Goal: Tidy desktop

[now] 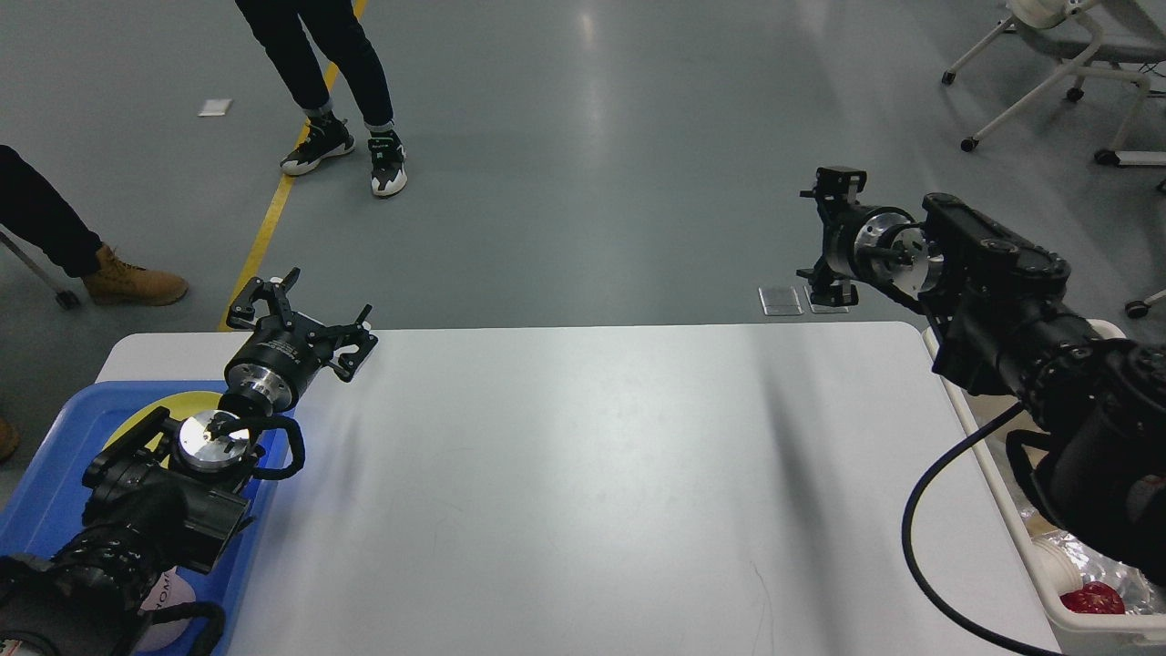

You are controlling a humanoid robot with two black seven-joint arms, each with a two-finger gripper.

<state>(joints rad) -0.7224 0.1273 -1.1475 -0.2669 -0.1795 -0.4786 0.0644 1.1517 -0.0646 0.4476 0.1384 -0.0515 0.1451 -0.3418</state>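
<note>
The white desktop (583, 492) stretches between the two arms. The left gripper (301, 321) hangs spread wide and empty over its far-left corner, with the blue tray (46, 497) just behind it under the arm. The right gripper (831, 239) floats past the far-right edge, seen side-on, so its spread cannot be told; the beige bin (1084, 620) lies back under that arm.

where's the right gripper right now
In the head view the right gripper is raised at the upper right, past the far right corner of the desktop, empty.
</note>
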